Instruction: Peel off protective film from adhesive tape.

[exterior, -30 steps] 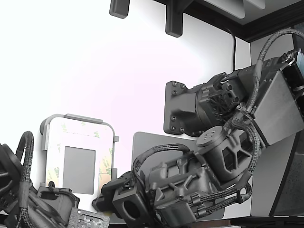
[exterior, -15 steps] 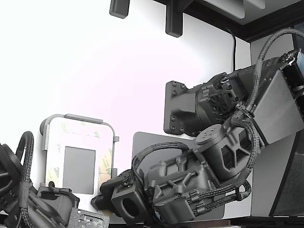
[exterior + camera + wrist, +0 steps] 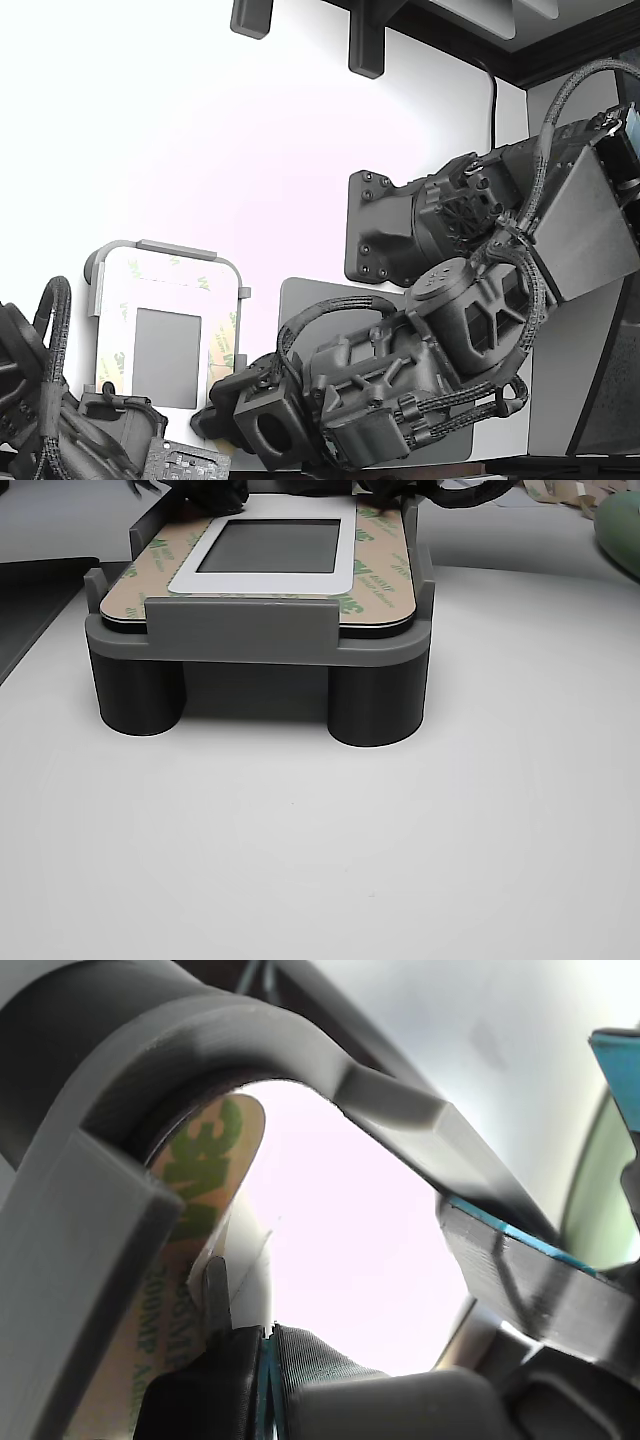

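Nearest the wrist camera, the claw (image 3: pixel 262 1345) sat with its two dark fingers pressed nearly together, a thin teal line between them, and a small white-and-grey tab of the protective film (image 3: pixel 205 1220) ran down into that seam. The claw looked closed on the corner of the film, though the actual contact was mostly hidden by the fingers. Just beyond, the tan film with its green lettering curved upward and lay close against the grey frame (image 3: pixel 90 1210) that cradled the panel.

In the other view, the white panel (image 3: pixel 262 578) with its grey square centre rested in the grey holder (image 3: pixel 250 640) on two round legs, standing on the white tabletop (image 3: pixel 330 860). Tan film covered the tape along the panel's edges; the tape itself could not be seen beneath it. The arm (image 3: pixel 215 492) reached in at the far end of the holder.

In the exterior view, the arm's dark wrist (image 3: pixel 330 410) crowded the lower corner of the panel on that view's right.

To do this step well, the pinch probably needed to stay on the film alone, not the panel edge. The pull should likely run low and back along the strip, slowly, so the film folded over itself and did not tear. The frame wall stood very close, so a snag there seemed the main risk.
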Tool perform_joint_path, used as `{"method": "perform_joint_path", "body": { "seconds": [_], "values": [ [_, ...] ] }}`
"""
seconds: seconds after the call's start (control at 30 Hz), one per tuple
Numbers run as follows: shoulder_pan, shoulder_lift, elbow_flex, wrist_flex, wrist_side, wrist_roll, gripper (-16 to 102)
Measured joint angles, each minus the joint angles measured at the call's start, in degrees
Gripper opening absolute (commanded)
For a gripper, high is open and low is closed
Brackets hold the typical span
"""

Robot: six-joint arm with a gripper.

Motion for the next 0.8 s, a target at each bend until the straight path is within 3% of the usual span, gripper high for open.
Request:
{"method": "perform_joint_path", "body": {
  "seconds": [0.8],
  "values": [
    [-1.5, 1.4, 2.0, -1.2, -0.7, -1.1, -10]
  ]
}}
